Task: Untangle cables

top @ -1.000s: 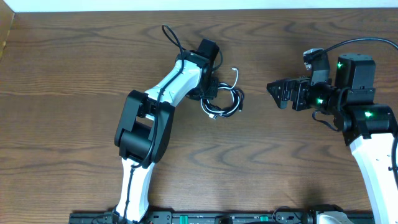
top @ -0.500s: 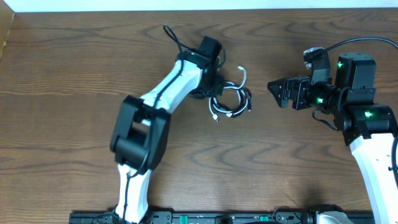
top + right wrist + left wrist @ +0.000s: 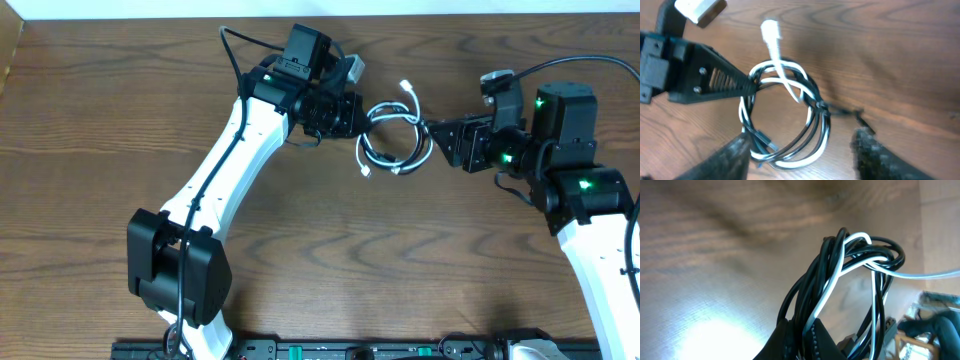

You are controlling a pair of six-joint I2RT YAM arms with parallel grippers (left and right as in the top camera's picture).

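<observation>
The black cable (image 3: 807,282) and the white cable (image 3: 832,282) are wound together in one small coil (image 3: 392,142). My left gripper (image 3: 356,114) is shut on the coil's left side and holds it up off the table. In the left wrist view both cords run out from between its fingers (image 3: 790,335). My right gripper (image 3: 438,141) is open just right of the coil. In the right wrist view the coil (image 3: 812,145) hangs between its spread fingers (image 3: 732,160), untouched. A white plug (image 3: 771,30) sticks up from the top of the coil.
The brown wooden table (image 3: 100,150) spreads all round. A white wall edge (image 3: 150,8) runs along the back. The left arm (image 3: 225,170) stretches diagonally from its base at the front left. The right arm (image 3: 590,230) stands at the right edge.
My left gripper has carried the coil up and to the right, close to my right gripper. My right gripper has edged left toward it and is closing.
</observation>
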